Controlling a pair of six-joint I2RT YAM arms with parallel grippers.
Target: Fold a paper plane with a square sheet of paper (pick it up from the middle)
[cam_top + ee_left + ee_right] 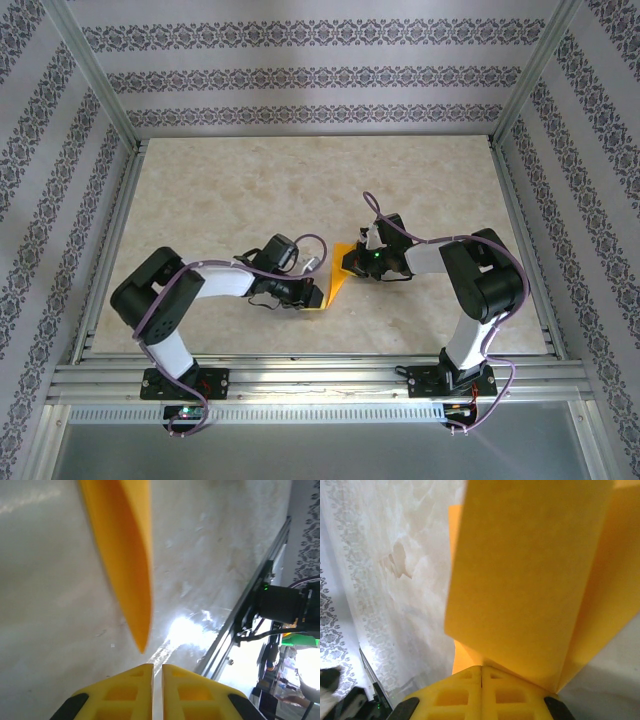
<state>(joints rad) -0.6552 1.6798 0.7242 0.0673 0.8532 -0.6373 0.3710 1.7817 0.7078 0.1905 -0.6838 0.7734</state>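
Orange-yellow paper sheet (pixel 336 278) is sitting mid-table, partly folded into thin matte flaps with a tapered tip. Right gripper (pixel 481 668) is clamping the flaps between blocky yellow fingers. Left gripper (pixel 157 666) is hovering just short of the tip, fingers almost together, holding nothing. Tabletop (pixel 250 190) is glossy and marble-patterned.

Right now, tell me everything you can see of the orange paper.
The paper is thin, plain orange-yellow and matte, folded into a long narrow shape with overlapping layers. From above it lies slanted over the pale table; whether it rests there I cannot tell. The right gripper has its jaws shut on one edge, flaps fanning out beyond them. Its other end tapers to a point just past the left gripper, whose slightly open jaws hold none of it.
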